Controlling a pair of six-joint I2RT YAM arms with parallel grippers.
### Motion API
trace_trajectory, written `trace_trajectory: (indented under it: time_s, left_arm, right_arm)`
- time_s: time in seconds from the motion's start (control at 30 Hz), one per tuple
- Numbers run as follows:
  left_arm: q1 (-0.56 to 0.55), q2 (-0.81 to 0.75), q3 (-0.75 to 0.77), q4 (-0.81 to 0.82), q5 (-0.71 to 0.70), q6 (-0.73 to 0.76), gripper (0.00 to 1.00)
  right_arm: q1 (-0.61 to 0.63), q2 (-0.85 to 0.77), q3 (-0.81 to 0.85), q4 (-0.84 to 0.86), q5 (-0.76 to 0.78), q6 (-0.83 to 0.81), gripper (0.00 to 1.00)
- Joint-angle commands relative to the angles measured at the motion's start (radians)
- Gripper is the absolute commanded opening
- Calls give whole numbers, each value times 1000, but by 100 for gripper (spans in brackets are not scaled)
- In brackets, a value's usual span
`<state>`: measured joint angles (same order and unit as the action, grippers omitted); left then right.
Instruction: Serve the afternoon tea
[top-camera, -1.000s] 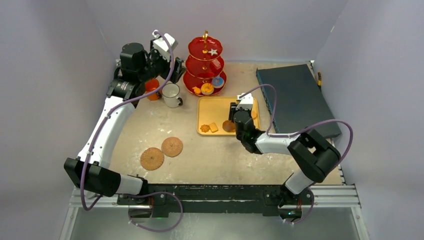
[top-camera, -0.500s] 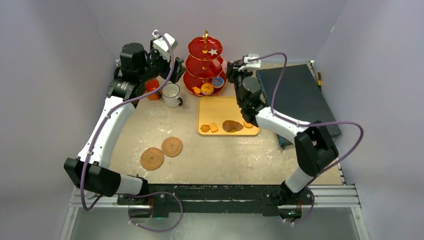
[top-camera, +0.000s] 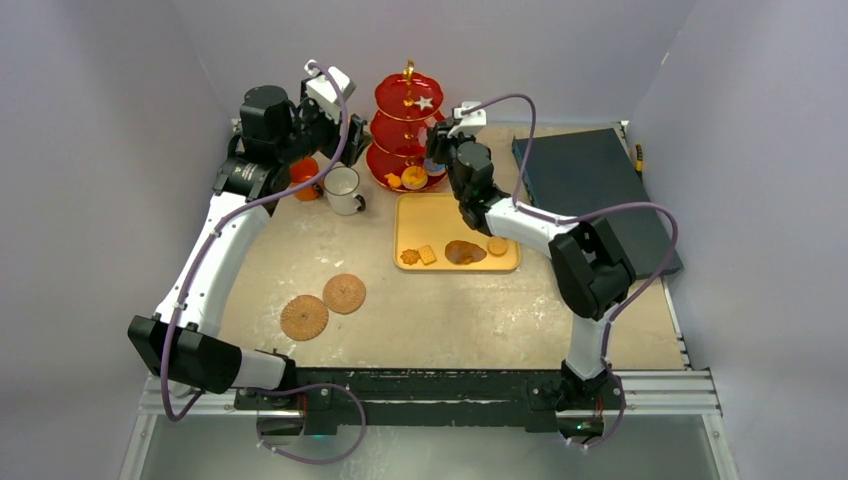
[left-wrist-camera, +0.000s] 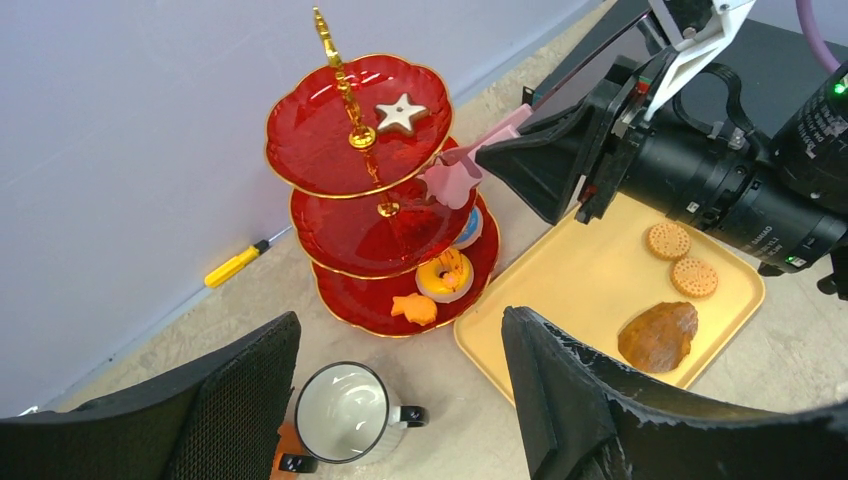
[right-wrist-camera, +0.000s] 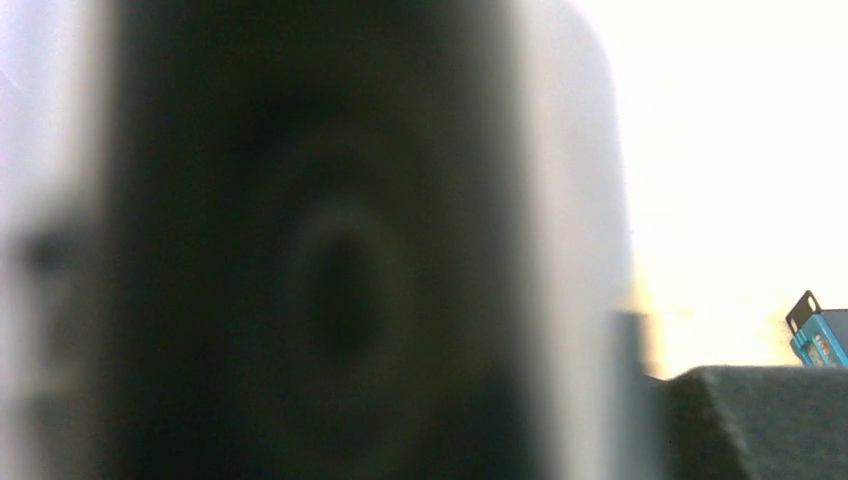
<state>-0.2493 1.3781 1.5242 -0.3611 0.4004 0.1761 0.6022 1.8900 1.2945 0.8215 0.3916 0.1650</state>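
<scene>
A pink pastry (left-wrist-camera: 452, 182) is clenched in the right pincer (left-wrist-camera: 478, 163) at the middle plate of the red three-tier stand (left-wrist-camera: 312, 132); the left pincer (left-wrist-camera: 400, 400) is spread wide.

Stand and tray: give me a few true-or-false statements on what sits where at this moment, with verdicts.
1. A star biscuit lies on the top tier of the stand. True.
2. The tray is empty. False: it holds small biscuits and a brown pastry.
3. The right hand holds a pink pastry close to the stand. True.
4. The white mug stands on a coaster. False: it stands on the table beside the stand, and both coasters are bare.
5. The doughnut sits on the top tier. False: it is on the bottom tier.
</scene>
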Motion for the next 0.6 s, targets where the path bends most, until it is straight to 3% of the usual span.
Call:
trace_trajectory:
  time_s: [0.0,0.23,0.57]
  left_arm:
    - [7,-31,31,12,7,2,73]
    - [7,-36,31,8,2,-1,73]
    - [7,-45,28,5,-3,1,75]
  right_arm:
    - [2,0,69,63,-13,17,47]
    - [2,-9,29,83,-4,26,64]
    - [3,-196,-163,99,64,-6,63]
